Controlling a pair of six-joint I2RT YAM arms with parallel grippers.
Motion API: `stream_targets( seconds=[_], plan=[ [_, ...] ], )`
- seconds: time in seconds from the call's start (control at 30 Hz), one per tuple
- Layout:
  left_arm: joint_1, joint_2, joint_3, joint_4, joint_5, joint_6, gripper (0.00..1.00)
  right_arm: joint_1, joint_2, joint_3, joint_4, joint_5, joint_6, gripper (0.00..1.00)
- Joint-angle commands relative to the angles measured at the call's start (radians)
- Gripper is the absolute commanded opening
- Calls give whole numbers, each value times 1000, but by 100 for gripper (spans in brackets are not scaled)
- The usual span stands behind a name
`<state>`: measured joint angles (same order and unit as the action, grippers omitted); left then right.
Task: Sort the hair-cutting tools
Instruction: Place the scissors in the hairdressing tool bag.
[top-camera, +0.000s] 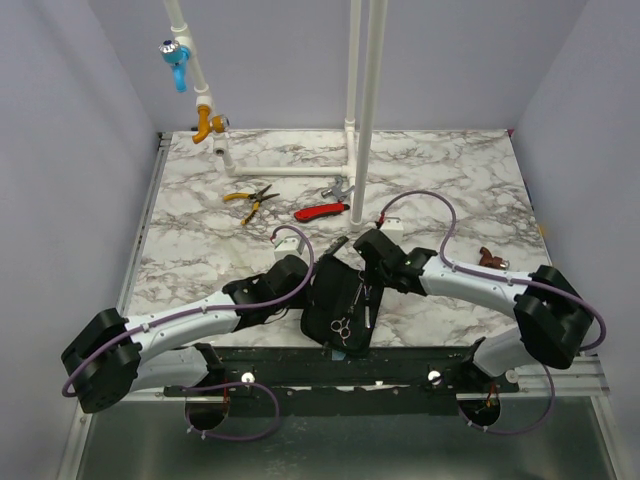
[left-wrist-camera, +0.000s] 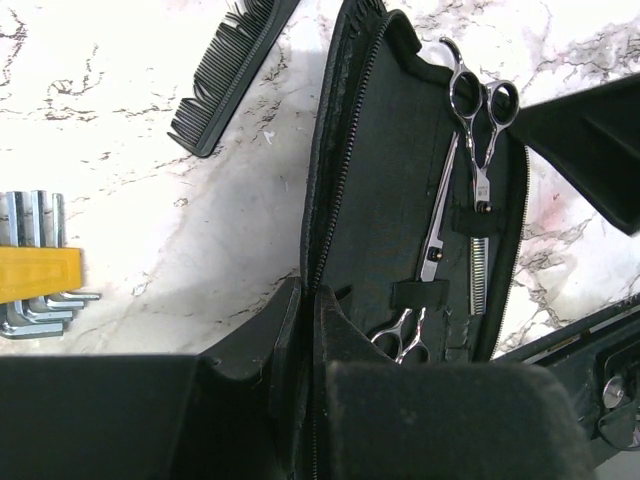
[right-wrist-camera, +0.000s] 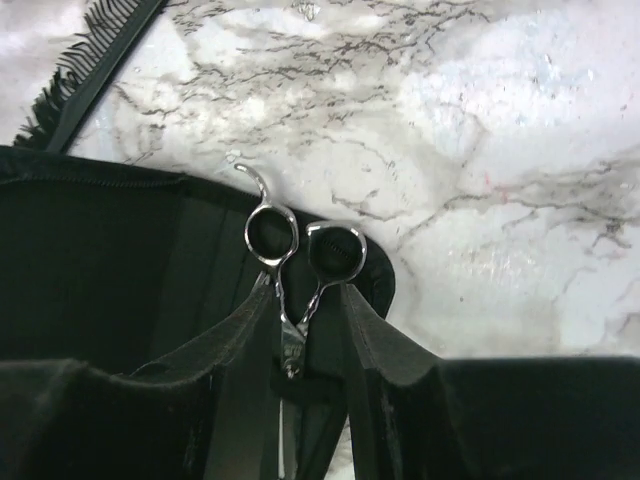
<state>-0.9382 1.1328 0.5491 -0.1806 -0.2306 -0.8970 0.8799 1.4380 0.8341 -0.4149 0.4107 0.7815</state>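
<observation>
A black zip case (top-camera: 335, 300) lies open at the table's near edge. My left gripper (left-wrist-camera: 308, 300) is shut on the case's zipper edge (left-wrist-camera: 330, 200). Two silver scissors sit in the case's loops: one pair (left-wrist-camera: 478, 110) with its rings at the far end, the other (left-wrist-camera: 405, 340) with its rings near my fingers. My right gripper (right-wrist-camera: 305, 300) is open, its fingers standing either side of the shanks of the far pair (right-wrist-camera: 300, 250). A long black comb (left-wrist-camera: 235, 70) lies on the marble beyond the case, also in the right wrist view (right-wrist-camera: 90, 70).
Yellow-handled pliers (top-camera: 250, 200) and a red-handled tool (top-camera: 322, 211) lie further back. A hex key set in a yellow holder (left-wrist-camera: 40, 275) sits left of the case. A small brown item (top-camera: 489, 258) lies at the right. White pipes (top-camera: 360, 120) rise at the back.
</observation>
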Motion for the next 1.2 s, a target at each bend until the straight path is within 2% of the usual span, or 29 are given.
stream_targets(
  seconds=[0.0, 0.53, 0.83, 1.17],
  plan=[
    [1, -25, -9, 17, -45, -15, 0, -28, 60, 35, 61, 10, -91, 34],
    [1, -24, -9, 9, -58, -20, 0, -42, 184, 58, 101, -15, -110, 25],
    [1, -24, -12, 6, -78, -26, 0, -44, 127, -8, 91, -70, -62, 13],
    [1, -15, -3, -8, -96, -42, 0, -41, 35, -112, 100, -145, -13, 11]
  ],
)
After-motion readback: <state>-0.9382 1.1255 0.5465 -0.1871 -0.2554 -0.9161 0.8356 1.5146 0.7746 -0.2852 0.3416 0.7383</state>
